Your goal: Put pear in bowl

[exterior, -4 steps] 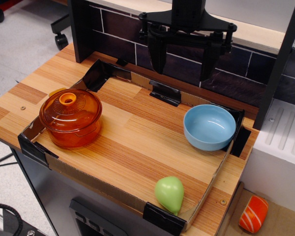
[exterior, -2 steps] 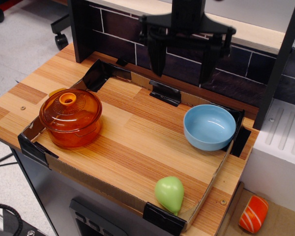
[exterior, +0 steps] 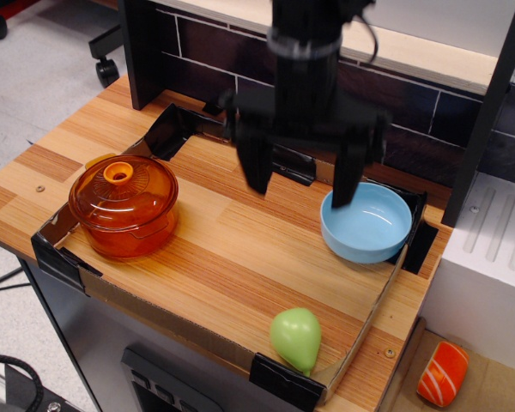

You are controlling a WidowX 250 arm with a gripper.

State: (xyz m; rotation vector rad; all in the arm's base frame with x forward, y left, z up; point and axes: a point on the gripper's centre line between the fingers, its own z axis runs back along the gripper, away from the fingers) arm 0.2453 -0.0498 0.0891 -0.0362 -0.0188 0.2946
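Note:
The light-green pear (exterior: 296, 338) lies on the wooden table at the front right, near the cardboard rim's front edge. The light-blue bowl (exterior: 369, 227) stands at the right, behind the pear, and is empty. My black gripper (exterior: 302, 190) hangs above the middle of the table, its two fingers spread wide and holding nothing. Its right finger (exterior: 347, 176) overlaps the bowl's left rim in the picture. The gripper is well behind and above the pear.
A transparent orange lidded pot (exterior: 124, 204) stands at the left. A low cardboard frame with black corner clips (exterior: 287, 382) borders the work area. An orange-and-white striped toy (exterior: 442, 374) lies off the table at the lower right. A dark tiled wall (exterior: 197, 43) runs behind.
The gripper has come down and forward from the back wall toward the table's middle, still open. The pear, bowl and pot have not moved.

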